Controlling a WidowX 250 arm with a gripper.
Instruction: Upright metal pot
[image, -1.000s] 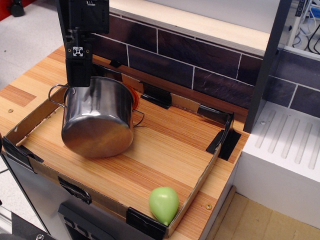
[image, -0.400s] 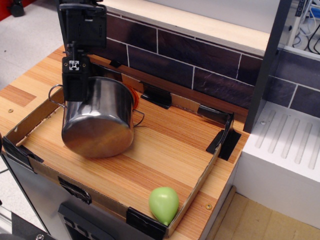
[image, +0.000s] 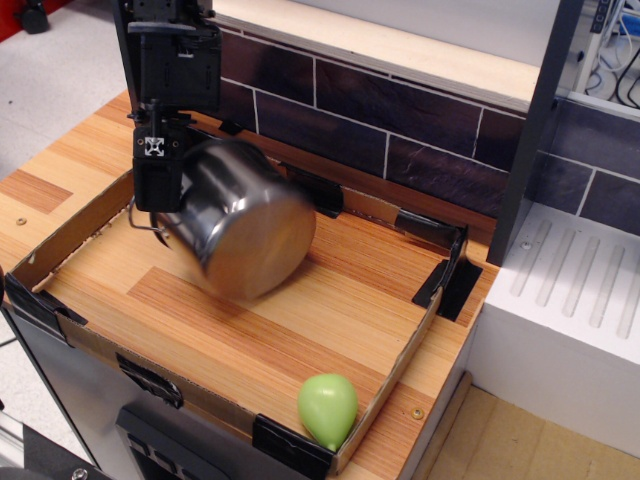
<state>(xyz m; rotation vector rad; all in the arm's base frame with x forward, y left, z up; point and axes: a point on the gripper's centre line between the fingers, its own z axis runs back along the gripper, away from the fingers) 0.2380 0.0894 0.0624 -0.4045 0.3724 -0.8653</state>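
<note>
1. Green, smooth pear-shaped fruit (image: 327, 410) lies at the near right corner of the tray, against the near wall. It is well apart from the work and plays no part in the task.
2. Shallow cardboard tray with black taped corners (image: 385, 395) sits on the wooden counter. Its wood-grain floor is bare between the fruit and the pot.
3. Shiny stainless-steel cylindrical pot (image: 245, 225) occupies the far left part of the tray. It is tipped steeply: its round base faces near and right toward the camera, and its mouth points far and left. A thin wire loop handle shows at its left lower edge. The pot's image is blurred, so whether its lower edge touches the tray floor cannot be told.
4. Black robot gripper (image: 158, 185) stands upright at the pot's left rim, in contact with or just beside it. The fingertips are hidden behind the gripper body, so whether they are spread or clamped on the rim cannot be told.
5. Dark tiled wall stands beyond the tray's far edge.
6. Step in hand, as judged: rotating the pot about its rim.
7. Next move, as judged: complete the rotation until the base meets the tray floor, mouth up, then release.
</note>
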